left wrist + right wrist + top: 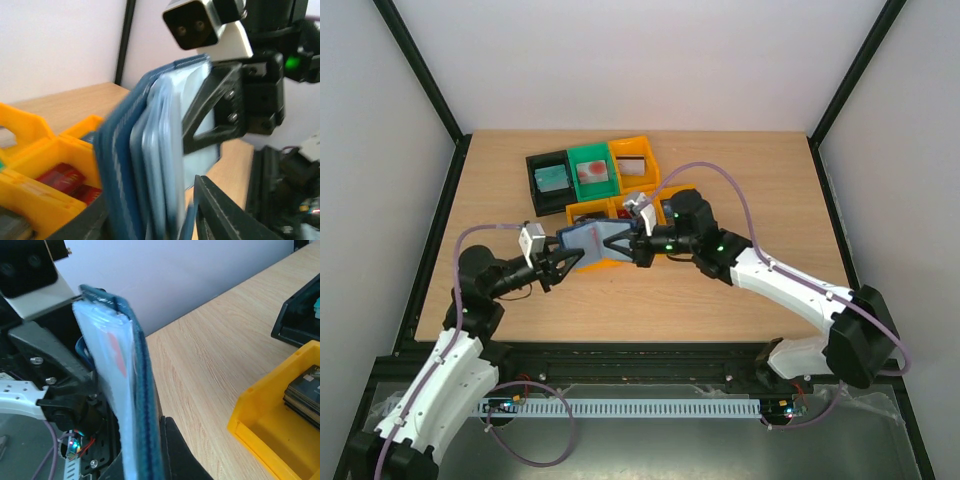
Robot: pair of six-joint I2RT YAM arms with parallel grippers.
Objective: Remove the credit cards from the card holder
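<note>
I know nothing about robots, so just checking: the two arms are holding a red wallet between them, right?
Not red. The wallet is dark blue, as the top view shows. Nor do both arms hold it: only the right gripper does, and the left gripper is open.

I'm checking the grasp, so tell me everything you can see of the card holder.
The card holder is a folding wallet, dark navy fabric-like outside with stitching, pale grey-blue layered slots inside. It is held on edge in the air by the orange bins, pinched by the right gripper.
</note>
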